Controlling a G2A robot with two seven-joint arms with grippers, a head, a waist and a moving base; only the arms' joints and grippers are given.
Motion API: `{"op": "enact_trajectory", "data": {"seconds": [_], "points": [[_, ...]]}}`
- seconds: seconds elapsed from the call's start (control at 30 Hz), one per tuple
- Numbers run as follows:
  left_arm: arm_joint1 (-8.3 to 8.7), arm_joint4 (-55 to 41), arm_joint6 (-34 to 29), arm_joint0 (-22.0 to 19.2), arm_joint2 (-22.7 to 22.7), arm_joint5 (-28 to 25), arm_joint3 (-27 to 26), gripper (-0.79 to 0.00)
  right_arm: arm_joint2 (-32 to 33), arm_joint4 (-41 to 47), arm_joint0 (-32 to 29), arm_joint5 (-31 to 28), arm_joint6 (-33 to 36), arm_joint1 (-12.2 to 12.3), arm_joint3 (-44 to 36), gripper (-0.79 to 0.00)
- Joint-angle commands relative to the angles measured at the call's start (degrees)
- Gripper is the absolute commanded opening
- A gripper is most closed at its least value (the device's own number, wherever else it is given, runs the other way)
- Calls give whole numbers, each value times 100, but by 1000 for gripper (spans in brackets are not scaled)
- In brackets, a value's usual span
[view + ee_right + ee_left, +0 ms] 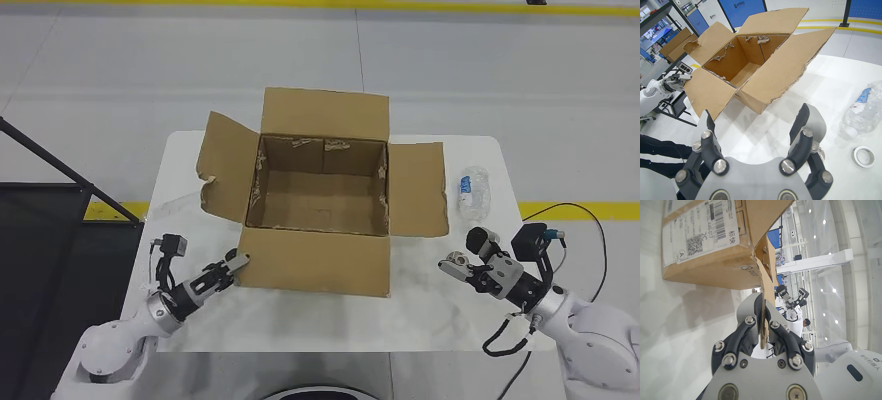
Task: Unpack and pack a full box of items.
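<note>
An open cardboard box (315, 262) stands in the middle of the white table (440, 310) with all its flaps folded outward. Its inside (745, 64) shows bare cardboard. My left gripper (240, 262) is at the box's front left corner, shut on the torn edge of the front flap (769, 275); the cardboard is pinched between its fingers (758, 306). My right gripper (447, 266) hovers open over the table by the box's front right corner, with nothing between its pads (800, 119). The left gripper (687, 77) also appears beyond the front flap.
A crumpled clear plastic bottle (473, 193) lies on the table right of the box, also seen as bottle (863, 111). A white tape roll (863, 156) lies near it, close to my right gripper. The table's front edge is near both arms.
</note>
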Motion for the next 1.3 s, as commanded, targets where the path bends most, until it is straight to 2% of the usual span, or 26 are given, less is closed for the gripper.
{"op": "enact_trajectory", "data": {"seconds": [0.0, 0.43, 0.63, 0.77, 0.8, 0.83, 0.87, 1.0, 1.17, 1.27], "points": [[4, -61, 75, 84, -39, -44, -21, -785, 0, 0, 0, 0, 0, 0, 0, 0], [19, -369, 444, 619, -215, -454, -174, -785, 0, 0, 0, 0, 0, 0, 0, 0], [26, -352, 477, 755, -165, -598, -191, -785, 11, -290, -74, 716, 103, 13, -154, 0], [36, -270, 474, 795, -120, -646, -191, -773, 11, -290, -74, 716, 103, 13, -154, 0], [39, -264, 463, 795, -112, -649, -179, -610, 11, -290, -74, 716, 103, 13, -154, 0], [43, -251, 456, 792, -106, -655, -167, -117, 11, -290, -74, 716, 103, 13, -154, 0], [45, -247, 459, 789, -100, -655, -151, 0, 11, -290, -74, 716, 103, 13, -154, 0], [55, -302, 472, 799, -97, -693, -104, 0, 13, -369, -73, 774, 89, 14, -160, 0], [63, -637, 520, 1018, -258, -1045, -74, 0, -166, -1472, -35, 1544, 394, 35, -450, 0], [71, -898, 472, 1188, -402, -1267, -19, 0, -336, -1754, 56, 1736, 788, 55, -514, 0]]}}
